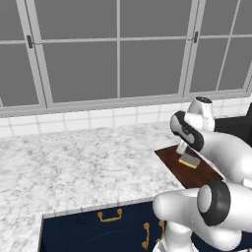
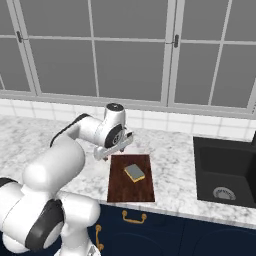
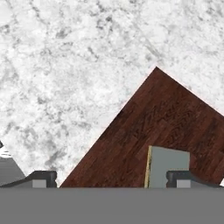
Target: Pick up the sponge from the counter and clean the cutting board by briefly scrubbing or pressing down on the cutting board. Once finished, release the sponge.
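grey windows (image 2: 130,55), white tiles (image 1: 74,120), perhaps sink (image 2: 225,175)

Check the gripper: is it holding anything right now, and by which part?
Nothing held. The gripper is open, its fingers wide apart. The sponge lies loose on the cutting board, no finger closed on it.

The sponge (image 2: 134,172) is lying flat on the cutting board (image 2: 120,187) (grey-green side up), while the gripper (image 2: 114,148) is hanging just above the board's far left corner, apart from the sponge, jaws empty.
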### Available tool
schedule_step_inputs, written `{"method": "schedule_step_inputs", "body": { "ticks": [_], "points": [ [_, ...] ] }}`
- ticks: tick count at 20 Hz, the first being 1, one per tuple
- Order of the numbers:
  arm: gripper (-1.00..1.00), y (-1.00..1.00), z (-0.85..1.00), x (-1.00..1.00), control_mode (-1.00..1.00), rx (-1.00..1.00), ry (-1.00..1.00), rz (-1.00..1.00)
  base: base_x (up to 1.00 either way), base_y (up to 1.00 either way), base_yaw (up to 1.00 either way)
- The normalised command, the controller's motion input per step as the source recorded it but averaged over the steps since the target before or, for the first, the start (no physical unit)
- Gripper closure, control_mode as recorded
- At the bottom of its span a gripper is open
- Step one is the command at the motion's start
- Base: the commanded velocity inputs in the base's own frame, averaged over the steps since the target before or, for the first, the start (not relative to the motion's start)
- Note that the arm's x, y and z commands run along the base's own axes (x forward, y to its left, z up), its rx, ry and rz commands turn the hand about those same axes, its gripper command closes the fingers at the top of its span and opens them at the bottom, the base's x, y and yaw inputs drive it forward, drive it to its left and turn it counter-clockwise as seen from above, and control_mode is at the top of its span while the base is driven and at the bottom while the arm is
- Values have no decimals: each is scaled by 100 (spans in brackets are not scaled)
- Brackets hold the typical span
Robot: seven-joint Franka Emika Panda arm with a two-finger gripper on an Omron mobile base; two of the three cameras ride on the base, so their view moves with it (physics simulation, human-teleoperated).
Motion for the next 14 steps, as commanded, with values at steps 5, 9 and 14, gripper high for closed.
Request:
{"method": "schedule_step_inputs", "body": {
  "ticks": [5, 9, 14],
  "points": [
    [-100, 91, 16, -96, -100, -14, 7, 6, 0, 0, 0],
    [-100, 94, 0, -96, -100, -15, 11, 8, 0, 0, 0],
    [-100, 65, 0, -80, -100, -7, 20, 11, 0, 0, 0]
  ]
}}
